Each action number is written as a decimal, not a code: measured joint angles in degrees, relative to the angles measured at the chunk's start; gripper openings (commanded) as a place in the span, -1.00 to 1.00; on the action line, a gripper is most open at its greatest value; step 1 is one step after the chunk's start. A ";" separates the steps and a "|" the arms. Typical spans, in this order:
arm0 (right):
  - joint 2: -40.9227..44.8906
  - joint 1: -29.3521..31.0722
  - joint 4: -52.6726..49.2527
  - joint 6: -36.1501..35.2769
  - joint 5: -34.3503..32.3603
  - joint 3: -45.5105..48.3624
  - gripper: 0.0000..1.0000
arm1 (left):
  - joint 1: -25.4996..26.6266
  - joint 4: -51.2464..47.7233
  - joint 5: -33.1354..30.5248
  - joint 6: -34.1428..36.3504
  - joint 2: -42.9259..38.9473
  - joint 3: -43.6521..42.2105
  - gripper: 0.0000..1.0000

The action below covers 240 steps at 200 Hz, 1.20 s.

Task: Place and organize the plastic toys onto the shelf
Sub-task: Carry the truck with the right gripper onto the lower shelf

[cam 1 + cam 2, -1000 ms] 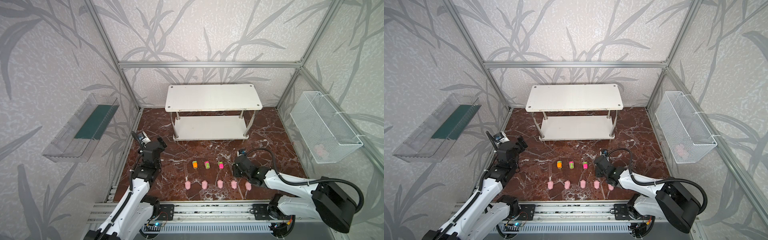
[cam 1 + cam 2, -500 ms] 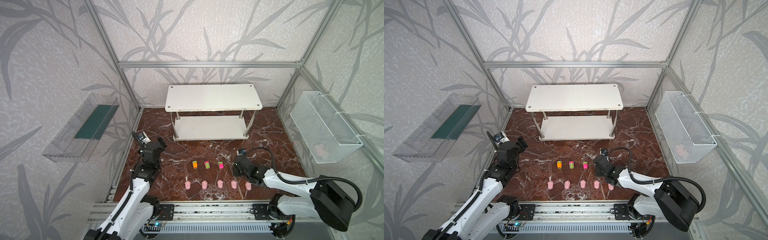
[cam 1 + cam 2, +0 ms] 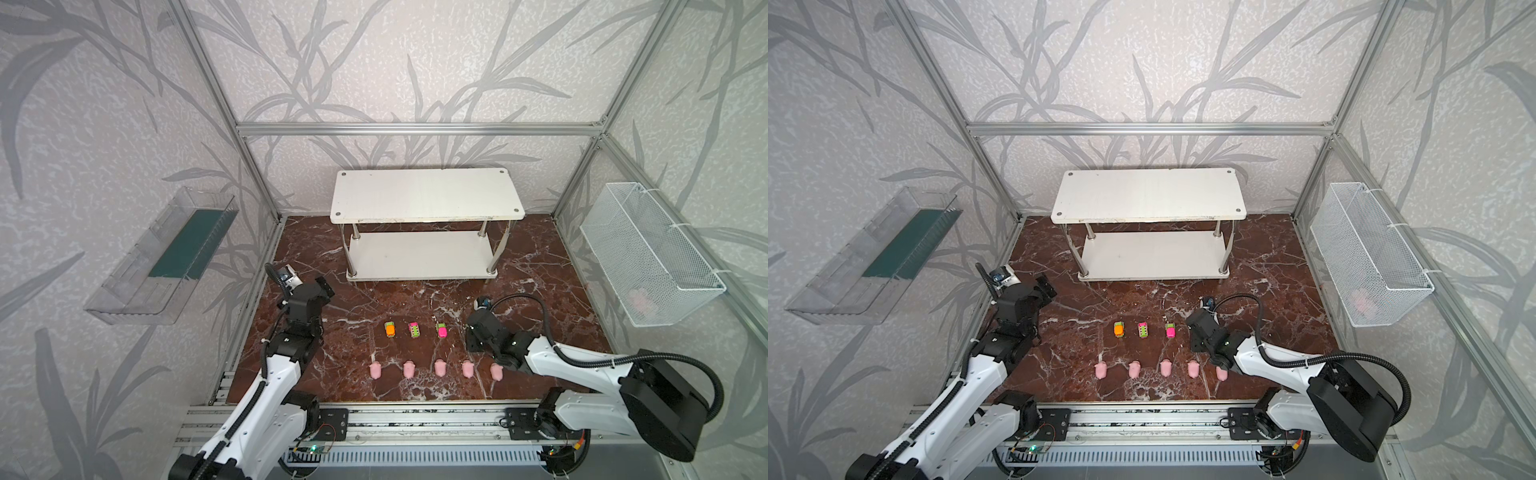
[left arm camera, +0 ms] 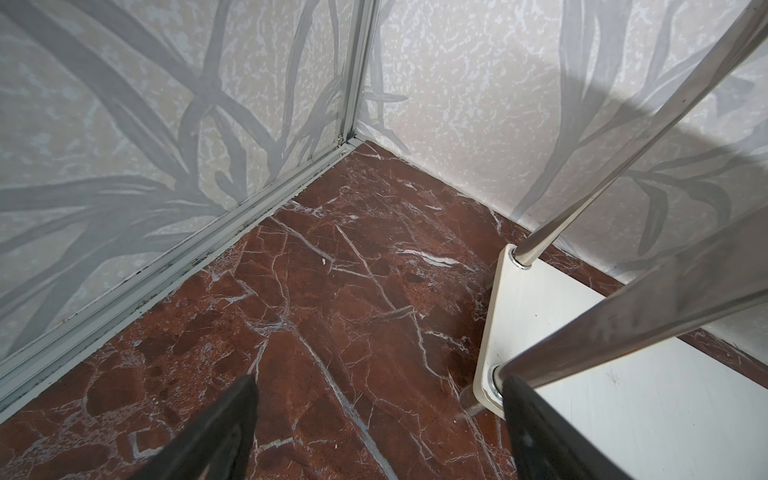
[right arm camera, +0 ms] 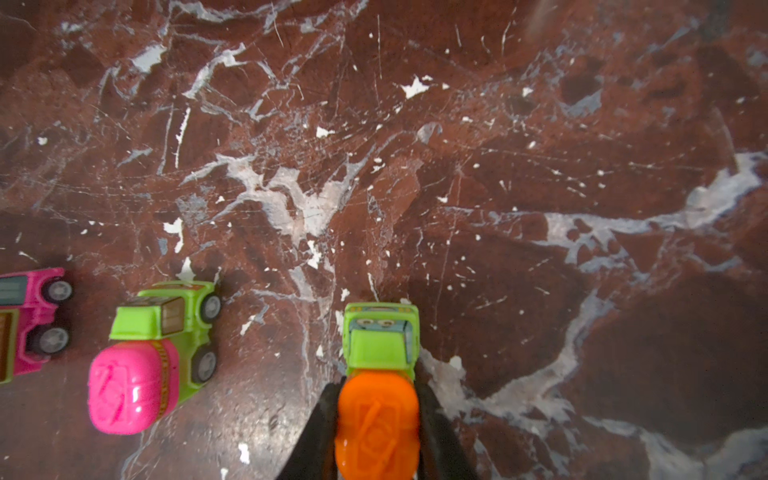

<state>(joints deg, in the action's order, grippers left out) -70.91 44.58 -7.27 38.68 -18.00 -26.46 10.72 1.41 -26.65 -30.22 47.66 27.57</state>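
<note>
In both top views the left arm sits folded at the left edge of the marble floor point(image 3: 540, 266). Its left gripper point(image 3: 323, 287) is raised toward the shelf point(image 3: 424, 195), jaws spread wide with nothing between them. The right arm stretches low, and the right gripper point(image 3: 471, 343) points down beside three cars point(image 3: 414, 329). Five pigs point(image 3: 440, 368) form a second row, well apart from the shelf. The wire basket point(image 3: 648, 249) holds something pale pink, too blurred to name. The clear tray point(image 3: 124, 299) carries a green strip.

The left wrist view shows the shelf's lower tier and posts beyond wide-set fingers.

Only the right wrist view shows a fourth, green-and-orange car point(image 5: 376, 345), clamped between both fingers.
</note>
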 measured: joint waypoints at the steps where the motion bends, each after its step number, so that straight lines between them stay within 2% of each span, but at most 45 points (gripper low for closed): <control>1: 0.04 0.00 -0.11 -0.02 0.00 -0.07 -0.47 | 0.00 0.00 0.00 -0.02 0.02 0.00 0.79; 46: 2.23 0.00 -3.80 -3.34 -1.53 -4.24 -0.47 | 0.00 0.28 0.00 0.00 0.13 0.00 0.79; 89: 1.77 -2.08 -5.62 -9.75 -3.48 -15.04 -0.47 | 0.00 0.39 0.00 -0.02 0.13 0.00 0.79; 127: -4.11 -7.26 -2.64 -15.08 -4.50 -21.42 -0.48 | 0.00 0.59 0.26 -0.46 0.13 -0.55 0.79; 178: -12.72 -13.16 2.36 -19.43 -3.67 -22.64 -0.48 | 0.00 0.59 1.25 -0.90 0.13 -0.74 0.79; 240: -18.64 -15.93 6.47 -21.73 -1.97 -27.12 -0.48 | 0.00 0.59 1.31 -0.92 0.13 -0.74 0.79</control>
<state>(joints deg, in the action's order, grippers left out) -89.56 28.64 -0.80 16.95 -19.97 -53.58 10.72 2.00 -25.34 -31.14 47.79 26.83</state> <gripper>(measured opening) 0.280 0.894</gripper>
